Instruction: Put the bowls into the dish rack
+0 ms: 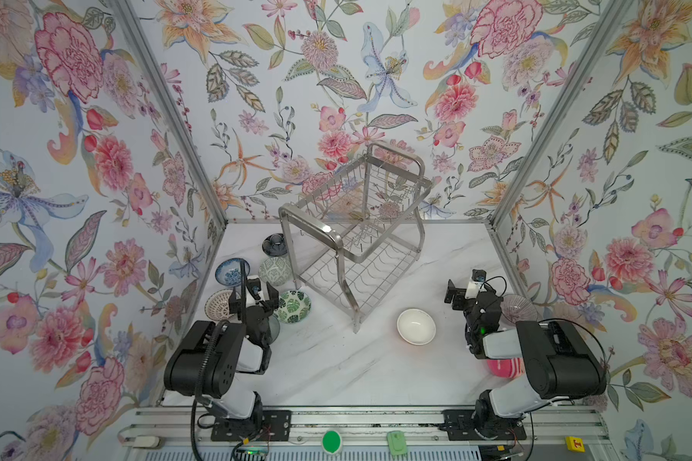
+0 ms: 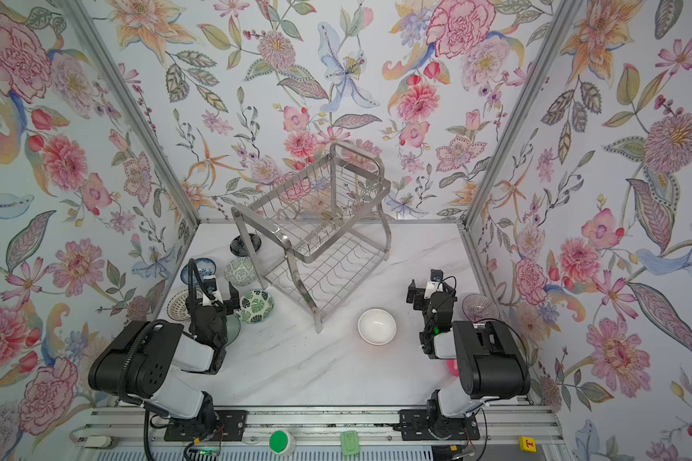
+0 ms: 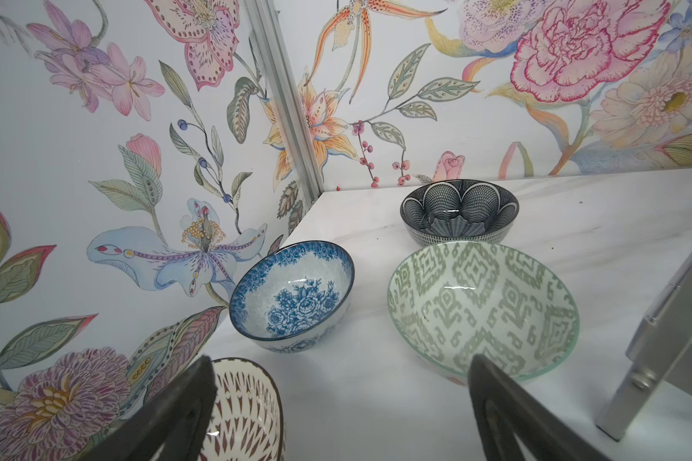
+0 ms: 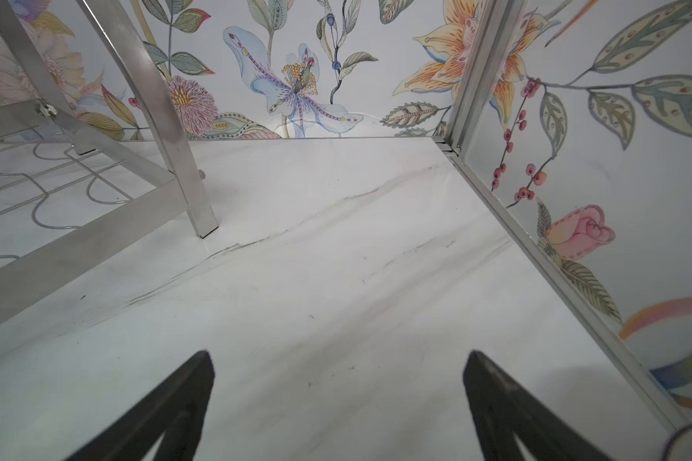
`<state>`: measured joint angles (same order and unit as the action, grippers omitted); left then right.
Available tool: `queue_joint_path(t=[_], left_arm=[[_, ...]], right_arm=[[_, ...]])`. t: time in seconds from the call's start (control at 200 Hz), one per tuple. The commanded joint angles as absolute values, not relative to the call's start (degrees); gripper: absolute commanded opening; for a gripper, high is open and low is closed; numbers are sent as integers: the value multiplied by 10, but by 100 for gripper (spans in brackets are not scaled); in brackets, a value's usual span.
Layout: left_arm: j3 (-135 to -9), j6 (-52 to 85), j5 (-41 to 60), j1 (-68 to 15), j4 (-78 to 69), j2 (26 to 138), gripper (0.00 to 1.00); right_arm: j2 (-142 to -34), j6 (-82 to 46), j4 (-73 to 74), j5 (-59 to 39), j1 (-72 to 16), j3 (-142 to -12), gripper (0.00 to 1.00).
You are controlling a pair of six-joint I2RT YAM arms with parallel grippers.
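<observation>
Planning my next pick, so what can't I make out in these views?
- Pale bowl: both top views, mostly under the left arm; pattern unclear.
- Pink bowl: both top views, mostly under the right arm.
- Glass bowl: both top views, partly behind that arm.
- Tan bowl: left wrist view, cut by the edge.

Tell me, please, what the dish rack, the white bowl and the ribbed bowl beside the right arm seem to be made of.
Dish rack: apparently stainless steel, polished; bright mirror-like glints on its flat legs and thin wires.
White bowl: probably glazed ceramic; opaque, smooth, softly shiny, though melamine is possible.
Ribbed bowl: likely clear glass, faintly tinted; see-through, with fine radial ribs.
</observation>
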<state>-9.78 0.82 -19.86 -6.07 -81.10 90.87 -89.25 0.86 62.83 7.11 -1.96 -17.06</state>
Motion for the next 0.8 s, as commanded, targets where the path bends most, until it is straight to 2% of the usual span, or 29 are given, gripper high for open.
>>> queue_joint_path(t=[0.0, 0.791], left_arm=[[-100, 4, -196, -64, -828, 909, 99], [-100, 4, -196, -64, -828, 909, 99]], right_arm=[[-888, 13, 642, 81, -23, -166, 99], [-887, 11, 638, 73, -19, -167, 99]])
